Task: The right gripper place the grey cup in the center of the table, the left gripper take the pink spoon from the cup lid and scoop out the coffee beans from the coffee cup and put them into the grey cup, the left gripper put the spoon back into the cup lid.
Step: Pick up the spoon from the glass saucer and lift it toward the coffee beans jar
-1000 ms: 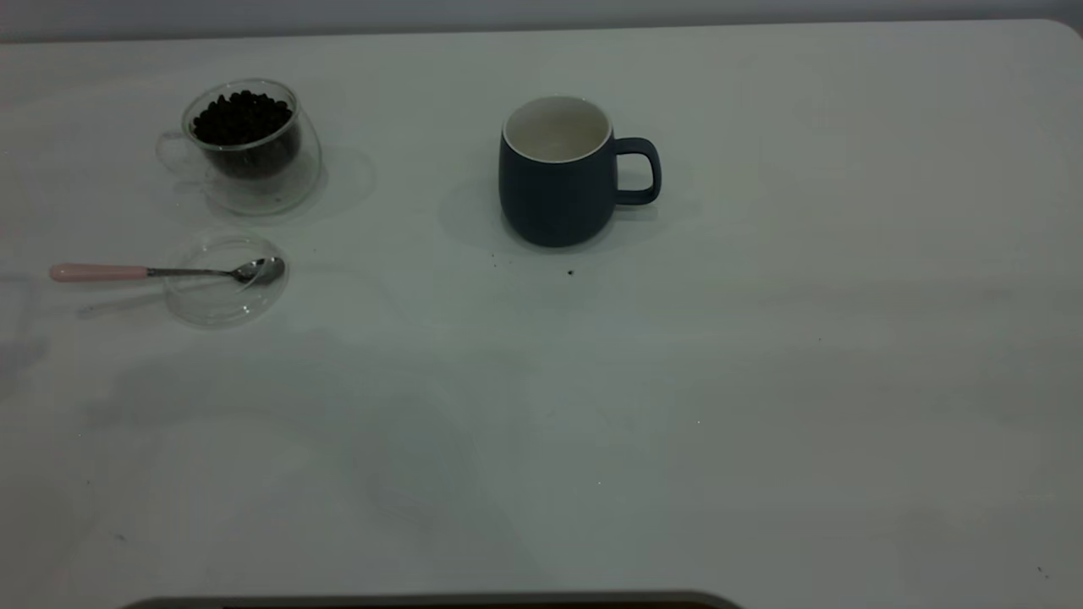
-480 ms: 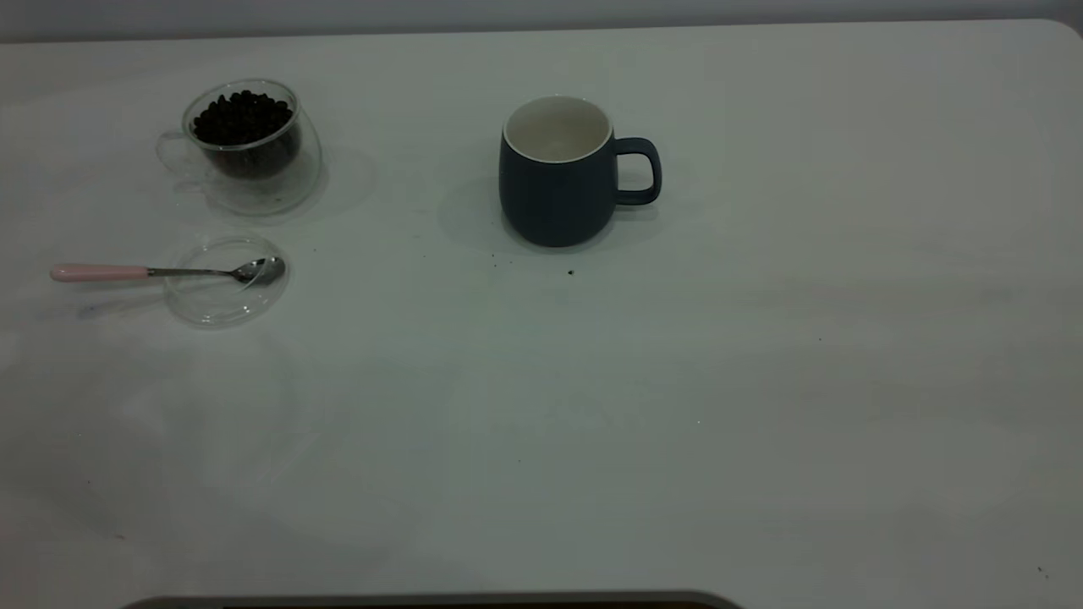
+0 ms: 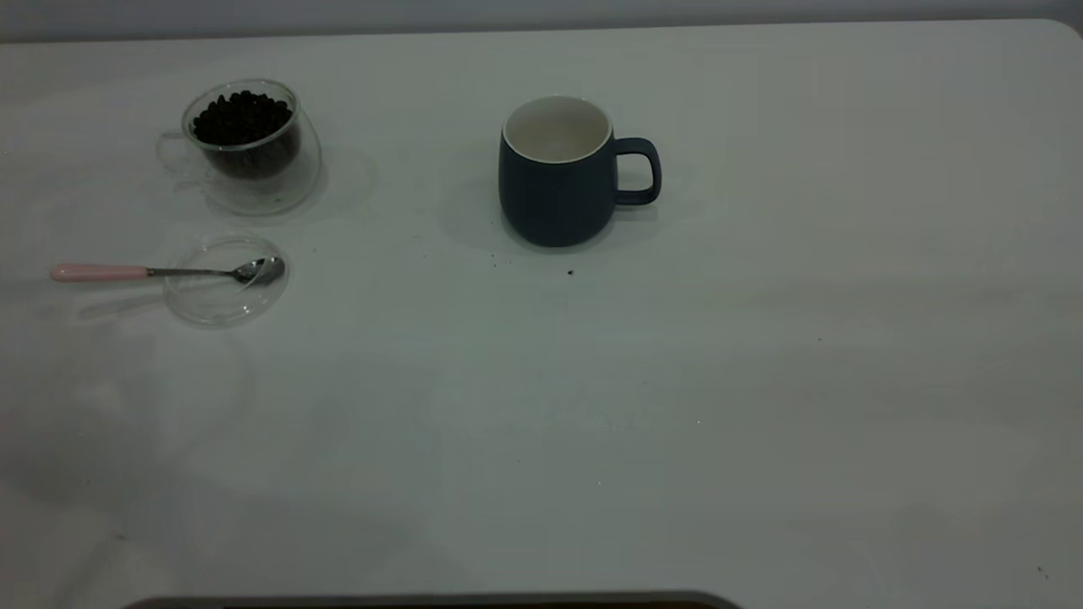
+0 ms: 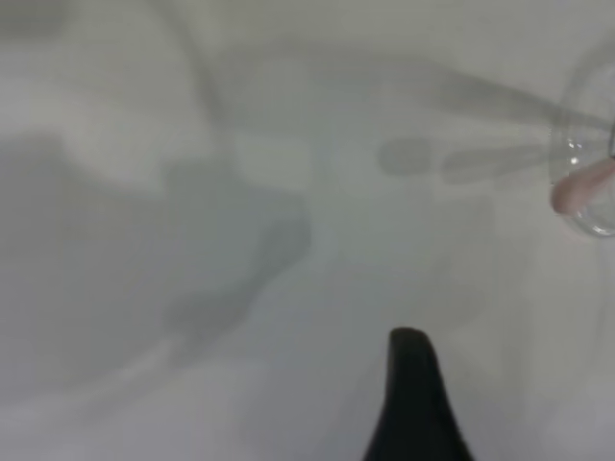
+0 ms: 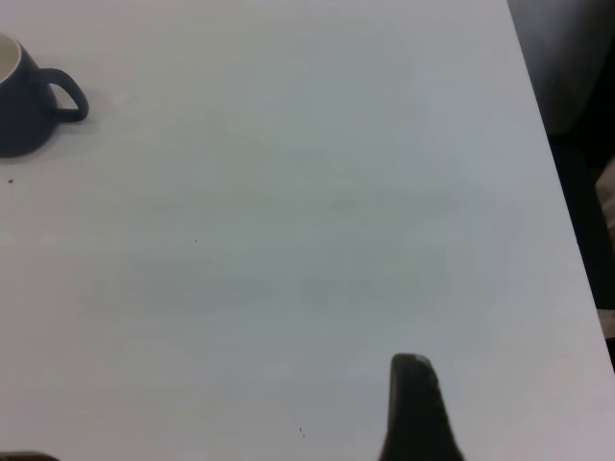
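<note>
fingertips are all i get of either gripper: one dark finger of the left gripper [image 4: 413,403] and one of the right gripper [image 5: 415,413], so i cannot tell how wide they stand. pink spoon [image 3: 161,271] lies bowl in the cup lid [image 3: 211,309], well apart from my left finger. grey cup [image 3: 554,182] sits mid-table, coffee cup [image 3: 245,148] behind the lid. no writing readable.

White tabletop [image 3: 761,381] fills nearly the whole exterior view, rounded corner at far right, tiny dark specks scattered on it. Strip of plain grey wall [image 3: 541,13] behind the far edge. Soft, dim, even light, faint broad shadows. Dark floor area [image 5: 586,144] past the tabletop edge in right wrist view.
</note>
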You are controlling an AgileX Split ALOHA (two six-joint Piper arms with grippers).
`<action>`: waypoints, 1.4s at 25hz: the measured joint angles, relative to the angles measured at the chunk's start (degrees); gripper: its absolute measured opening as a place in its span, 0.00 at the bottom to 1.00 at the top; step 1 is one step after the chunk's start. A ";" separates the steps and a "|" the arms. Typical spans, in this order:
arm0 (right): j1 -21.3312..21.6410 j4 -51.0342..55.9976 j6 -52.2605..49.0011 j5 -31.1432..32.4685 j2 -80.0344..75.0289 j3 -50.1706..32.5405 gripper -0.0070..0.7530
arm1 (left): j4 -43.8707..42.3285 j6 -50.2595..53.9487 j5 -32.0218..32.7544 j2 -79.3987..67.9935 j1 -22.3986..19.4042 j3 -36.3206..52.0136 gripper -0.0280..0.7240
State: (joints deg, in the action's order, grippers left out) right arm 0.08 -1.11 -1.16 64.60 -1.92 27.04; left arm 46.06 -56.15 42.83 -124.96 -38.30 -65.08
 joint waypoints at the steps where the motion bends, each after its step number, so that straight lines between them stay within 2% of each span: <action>1: 0.00 0.00 0.00 0.00 0.00 0.00 0.71 | 0.00 0.31 0.97 -1.13 0.00 -1.04 0.83; 7: 0.00 0.00 0.00 0.00 0.00 0.00 0.71 | 0.77 -0.42 2.67 -4.68 2.46 -6.15 0.81; 19: 0.00 0.00 0.00 0.00 0.00 0.00 0.71 | 1.27 -0.79 3.64 -13.73 12.28 -14.05 0.81; 31: 0.00 0.00 0.00 0.00 0.00 0.00 0.71 | 5.05 -4.64 4.21 -15.25 12.74 -14.72 0.81; 35: 0.00 0.00 0.00 0.00 0.00 0.00 0.71 | 4.21 -4.92 7.99 -15.25 12.74 -14.72 0.80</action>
State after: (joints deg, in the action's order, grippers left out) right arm 0.08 -1.11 -1.16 64.60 -1.92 27.04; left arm 50.28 -61.07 50.82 -140.21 -25.57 -79.80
